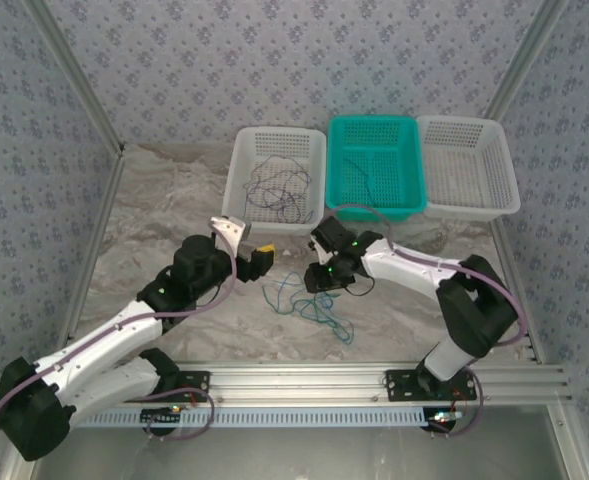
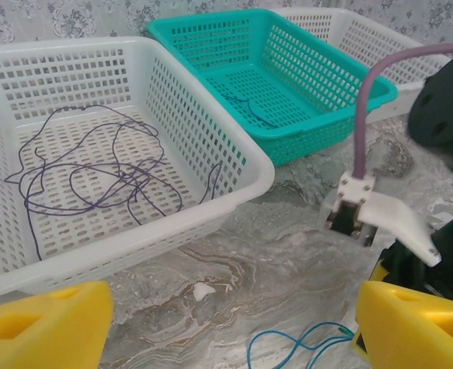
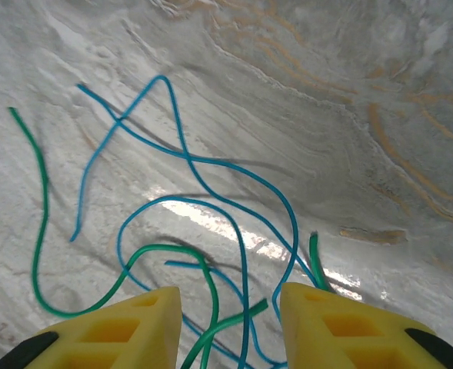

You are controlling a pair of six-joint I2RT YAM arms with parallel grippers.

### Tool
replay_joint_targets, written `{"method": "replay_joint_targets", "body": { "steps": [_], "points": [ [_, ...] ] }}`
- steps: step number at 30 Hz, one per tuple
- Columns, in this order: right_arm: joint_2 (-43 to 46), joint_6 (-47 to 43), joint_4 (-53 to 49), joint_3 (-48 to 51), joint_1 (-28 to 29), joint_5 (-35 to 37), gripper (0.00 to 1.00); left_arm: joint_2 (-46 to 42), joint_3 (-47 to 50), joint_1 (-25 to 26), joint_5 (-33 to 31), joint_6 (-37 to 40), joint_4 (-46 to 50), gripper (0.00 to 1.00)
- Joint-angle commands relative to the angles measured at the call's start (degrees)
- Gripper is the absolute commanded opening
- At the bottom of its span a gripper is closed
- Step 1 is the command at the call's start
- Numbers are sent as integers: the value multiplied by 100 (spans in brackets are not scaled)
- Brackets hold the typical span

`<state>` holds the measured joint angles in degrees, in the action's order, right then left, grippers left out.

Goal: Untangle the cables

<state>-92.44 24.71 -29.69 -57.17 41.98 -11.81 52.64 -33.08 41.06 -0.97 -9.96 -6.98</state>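
Marbled table, papered walls. Toward its near edge, mid-width, the blue cable and teal-green cable lie crossed. Right gripper hovers over them, closing, strands between its pads. Left gripper is released, just beside. Judged step: separating this pair. The next move calls for pinching one strand alone. At the far edge, the purple cable lies in the white basket. Crossings beneath the pads are cut off.
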Motion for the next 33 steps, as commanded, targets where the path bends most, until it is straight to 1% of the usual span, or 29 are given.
{"method": "replay_joint_targets", "body": {
  "steps": [1, 2, 3, 5, 6, 8, 11, 15, 18, 20, 24, 28, 29, 30, 33],
  "points": [
    [-257, -40, -250, -223, 103, 124, 35, -70, -102, 47, -92, -24, 74, 83],
    [-286, -18, -230, -222, 130, 135, 33, -70, -97, 51, -81, -24, 67, 83],
    [-292, 8, -203, -218, 156, 144, 26, -70, -102, 50, -79, -24, 58, 83],
    [-243, 74, -135, -199, 186, 131, 7, -63, -102, 51, -65, -24, 48, 83],
    [-159, 114, -127, -190, 180, 184, 0, -57, -105, 50, -46, -8, 48, 83],
    [107, 161, -98, -181, 180, 307, 0, -70, -120, 51, -13, 2, 59, 83],
    [787, 175, 81, -168, 166, 416, 0, -59, -78, 47, 193, 42, -7, 83],
    [1647, 215, 504, -89, 42, 211, 0, 61, -28, 50, 623, 38, -231, 84],
    [2057, 326, 759, -46, -129, -28, 0, 163, -32, 67, 946, 42, -469, 84],
    [2231, 329, 1013, 18, -213, -312, 0, 270, -53, 73, 1172, 81, -607, 84],
    [2326, 333, 1160, -13, -257, -678, 0, 605, -161, 142, 1675, 114, -805, 84],
    [2417, 400, 1363, 71, -265, -810, 0, 990, -271, 284, 2061, 184, -1011, 88],
    [2440, 407, 1411, 98, -261, -871, 0, 1075, -320, 318, 2016, 208, -965, 88],
    [2452, 418, 1459, 105, -266, -966, 0, 1168, -381, 343, 1835, 209, -876, 88],
    [2476, 437, 1574, 135, -263, -1287, 0, 1386, -515, 384, 1008, 24, -732, 87]
  ]
}}
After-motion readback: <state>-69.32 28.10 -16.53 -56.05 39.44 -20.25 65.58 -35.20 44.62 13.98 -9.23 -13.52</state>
